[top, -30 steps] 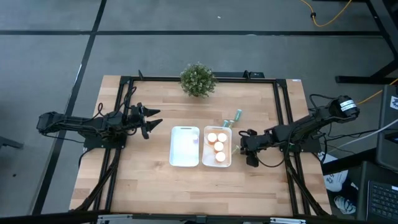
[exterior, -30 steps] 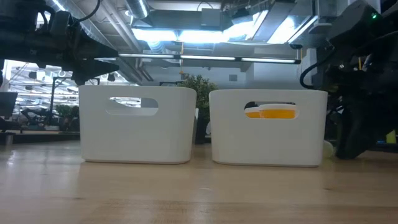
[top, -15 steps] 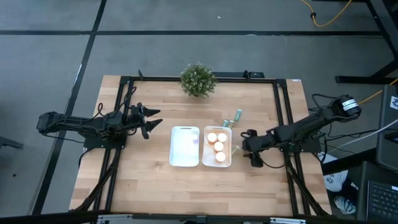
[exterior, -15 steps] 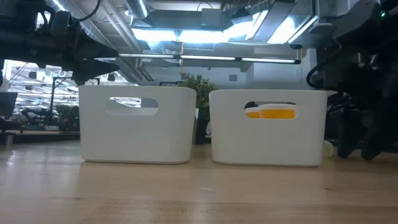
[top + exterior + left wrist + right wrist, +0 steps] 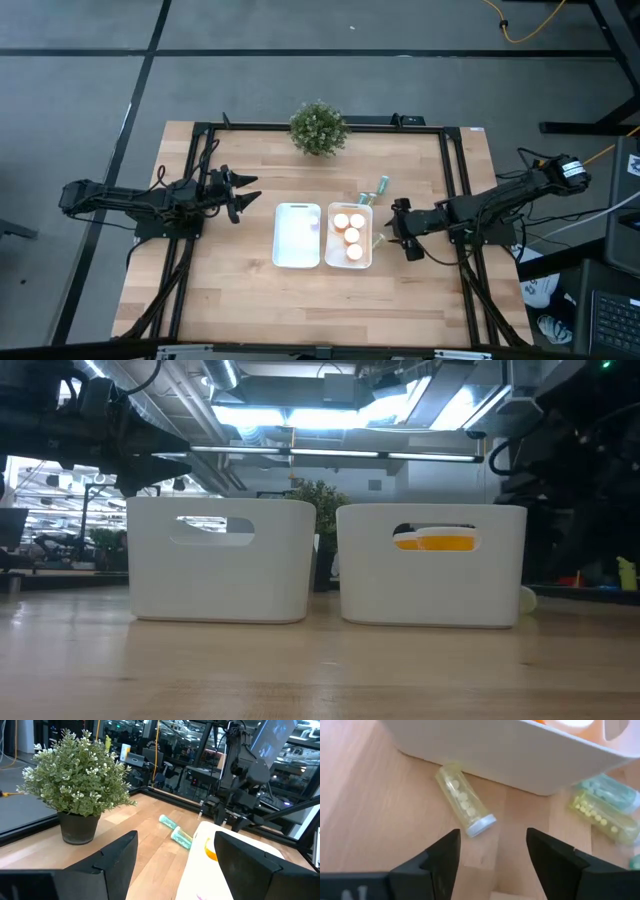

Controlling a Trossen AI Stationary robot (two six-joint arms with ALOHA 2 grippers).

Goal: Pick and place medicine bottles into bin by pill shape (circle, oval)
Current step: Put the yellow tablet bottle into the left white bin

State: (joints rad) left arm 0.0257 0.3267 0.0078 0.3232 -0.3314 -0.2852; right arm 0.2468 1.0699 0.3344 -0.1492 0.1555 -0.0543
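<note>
Two white bins stand side by side mid-table. The right bin (image 5: 366, 262) holds several orange bottles with white caps (image 5: 351, 236). The left bin (image 5: 297, 258) shows only a faint pink spot. A pale yellow bottle (image 5: 464, 800) lies on its side on the table against the right bin's wall, with round pills in it. More pale green and teal bottles (image 5: 605, 802) lie beyond that bin's far right corner (image 5: 375, 190). My right gripper (image 5: 492, 857) hangs open above and just short of the yellow bottle, slanting down. My left gripper (image 5: 243, 194) waits open at the table's left.
A potted plant (image 5: 318, 128) stands at the table's far edge, behind the bins. Black frame rails (image 5: 455, 190) run along the table's sides. Bare wood lies in front of the bins (image 5: 320, 670) and between my left gripper and the left bin.
My right gripper has risen off the table beside the right bin and rolled about its own line; in the low view its dark bulk has lifted away at the right. The yellow bottle stays lying by the bin.
</note>
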